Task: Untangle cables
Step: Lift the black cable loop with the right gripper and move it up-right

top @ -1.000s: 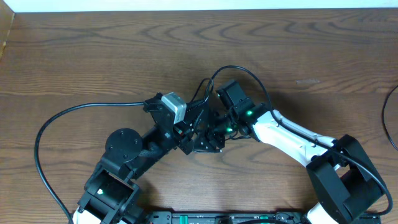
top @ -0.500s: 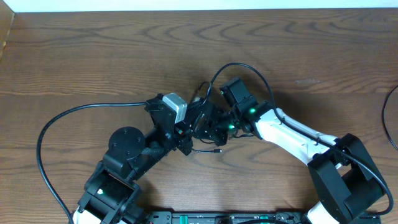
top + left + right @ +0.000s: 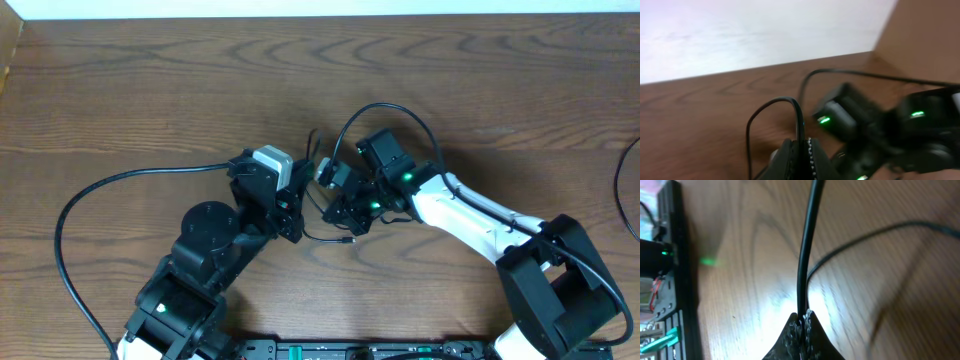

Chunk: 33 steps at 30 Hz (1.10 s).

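We are holding the thin black flexible cord (image 3: pixel 799 120) at two places just below the centre of the overhead frame, above the brown wood-grain bench (image 3: pixel 150 90). The left arm's fingers (image 3: pixel 790 159) are pressing together on it. In the left wrist view the cord is rising from between their tips and arching toward the left of the frame. The right arm's fingers (image 3: pixel 790 336) are likewise pinching tight on a black cord that is running straight up the right wrist frame. We are judging this to be the same cord, though we cannot be sure.

The two grips are sitting near each other, probably so that we can draw the arms apart and pull a loop open between them. Overhead, a loose stretch with a small plug end (image 3: pixel 347 241) is lying on the bench just below the fingers, free to slide through as the loop is opening. We are not making out the cord's full path with any certainty, as the arms are hiding most of the tangle.
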Tool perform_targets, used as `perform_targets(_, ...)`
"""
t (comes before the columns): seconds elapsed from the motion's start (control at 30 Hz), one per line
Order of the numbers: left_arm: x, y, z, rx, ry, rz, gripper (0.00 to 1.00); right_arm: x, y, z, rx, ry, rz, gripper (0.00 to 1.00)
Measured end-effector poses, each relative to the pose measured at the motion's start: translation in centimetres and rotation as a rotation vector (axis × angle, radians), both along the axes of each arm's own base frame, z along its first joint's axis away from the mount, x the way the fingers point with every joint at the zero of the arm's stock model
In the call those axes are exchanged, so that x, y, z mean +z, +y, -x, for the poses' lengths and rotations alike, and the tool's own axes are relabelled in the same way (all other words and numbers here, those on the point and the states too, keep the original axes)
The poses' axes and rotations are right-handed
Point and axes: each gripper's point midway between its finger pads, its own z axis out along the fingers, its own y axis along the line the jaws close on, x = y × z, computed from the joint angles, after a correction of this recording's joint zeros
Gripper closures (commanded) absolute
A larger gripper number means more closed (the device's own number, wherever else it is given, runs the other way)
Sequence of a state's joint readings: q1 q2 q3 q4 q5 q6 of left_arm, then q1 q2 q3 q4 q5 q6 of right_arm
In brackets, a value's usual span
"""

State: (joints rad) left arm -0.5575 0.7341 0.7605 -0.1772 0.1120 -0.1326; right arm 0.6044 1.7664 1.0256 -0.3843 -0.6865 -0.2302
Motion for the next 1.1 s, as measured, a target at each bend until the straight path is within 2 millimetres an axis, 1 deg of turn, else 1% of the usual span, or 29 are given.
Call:
perform_targets(0.07, -0.6, 0.7, -0.5, 0.049, 0.014, -0.025, 0.92, -0.2, -0.5, -0.4, -0.024, 0.003, 0.015, 0.99)
perform_targets(0.13, -1.5, 1.5, -1.0, 0.101, 0.034, -0.056, 0.84, -0.4, -0.9, -0.9, -0.053, 0.004, 0.034, 0.99)
perform_targets(0.17, -1.7, 1.7, -1.2, 0.115, 0.039, -0.062, 0.76, -0.5, -1.0, -1.0, -0.062, 0.006, 0.041, 0.99)
perform_targets(0.27, -2.9, 2.2, -1.9, 0.160, 0.071, -0.098, 0.64, -0.9, -1.6, -1.2, -0.093, 0.019, 0.068, 0.99)
perform_targets(0.4, -4.6, 2.4, -2.4, 0.186, 0.118, -0.143, 0.62, -1.2, -2.9, -1.5, -0.154, 0.041, 0.126, 0.99)
perform_targets(0.47, -5.4, 2.4, -2.7, 0.192, 0.144, -0.153, 0.62, -0.6, -4.0, -1.8, -0.191, 0.035, 0.155, 0.99)
perform_targets(0.5, -5.7, 2.3, -2.8, 0.197, 0.156, -0.153, 0.62, -0.1, -4.5, -1.8, -0.208, 0.029, 0.164, 0.99)
perform_targets(0.53, -6.0, 2.3, -2.8, 0.199, 0.168, -0.155, 0.61, 0.9, -5.3, -2.0, -0.236, 0.016, 0.175, 0.99)
perform_targets(0.57, -6.3, 2.3, -2.9, 0.201, 0.179, -0.158, 0.62, 1.4, -5.6, -2.0, -0.244, 0.012, 0.175, 0.99)
perform_targets(0.63, -6.8, 2.3, -2.9, 0.204, 0.201, -0.161, 0.62, 3.1, -6.9, -2.3, -0.286, -0.002, 0.191, 0.99)
perform_targets(0.77, -7.2, 1.8, -2.7, 0.182, 0.225, -0.151, 0.62, 7.5, -10.0, -3.1, -0.392, -0.045, 0.215, 0.99)
perform_targets(0.83, -7.5, 1.5, -2.4, 0.160, 0.238, -0.148, 0.62, 9.2, -11.4, -3.2, -0.439, -0.060, 0.223, 0.99)
perform_targets(0.97, -8.4, 1.2, -1.8, 0.139, 0.289, -0.148, 0.62, 11.9, -13.5, -3.3, -0.517, -0.078, 0.236, 0.99)
perform_targets(1.1, -9.6, 1.3, -1.3, 0.137, 0.344, -0.165, 0.62, 14.2, -14.9, -3.5, -0.574, -0.080, 0.239, 0.99)
